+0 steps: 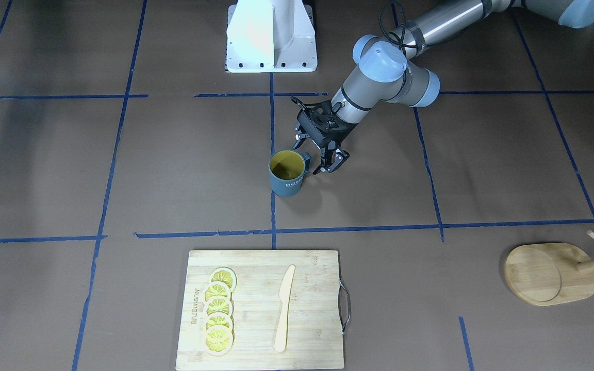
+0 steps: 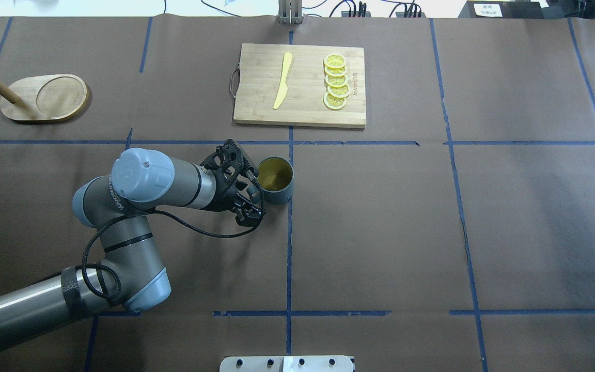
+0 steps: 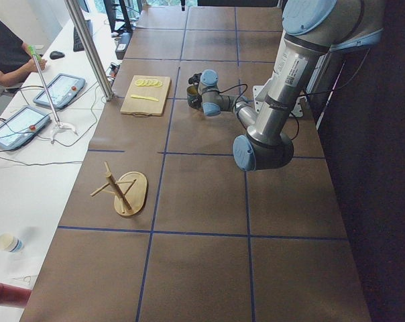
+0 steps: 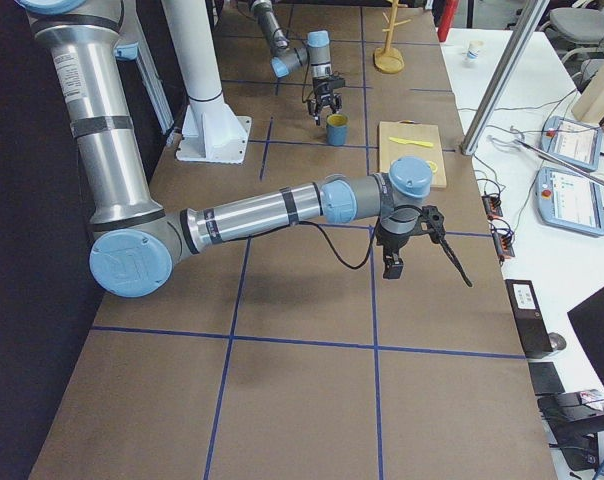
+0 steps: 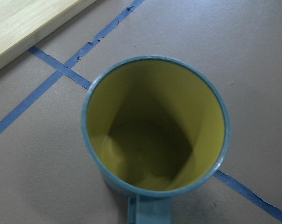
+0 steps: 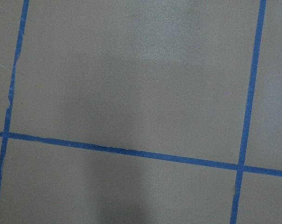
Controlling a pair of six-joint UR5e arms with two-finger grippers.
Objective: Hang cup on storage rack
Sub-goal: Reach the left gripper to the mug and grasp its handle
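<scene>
The brown tabletop (image 2: 483, 206) is marked into squares by blue tape.

The left arm (image 2: 142, 181) reaches from the near left toward the middle. Its jaws are spread, one on each side of the cup's handle, without pinching it.

The right arm (image 4: 242, 215) stretches out over the right part of the tabletop, well apart from everything else. It shows clearly only from the side, so it cannot be told whether its jaws are spread or pressed together. Its wrist camera sees only bare paper and tape.

A rectangular wooden board (image 2: 302, 111) lies at the far middle, with a metal handle on its left end.

The rack (image 2: 44, 98) stands at the far left corner, well apart from the cup. It has an oval wooden base with a round recess and a slanted post rising from its left end. Nothing hangs on it.

The cup (image 2: 275, 181) stands upright near the middle of the tabletop, just left of the centre tape line and nearer than the board. It is grey-blue outside and yellow inside, and its handle points toward the left arm.

A pale wooden knife (image 2: 283, 80) lies on the left half of the board.

Five lemon slices (image 2: 336, 82) overlap in a row on the board's right half.
</scene>
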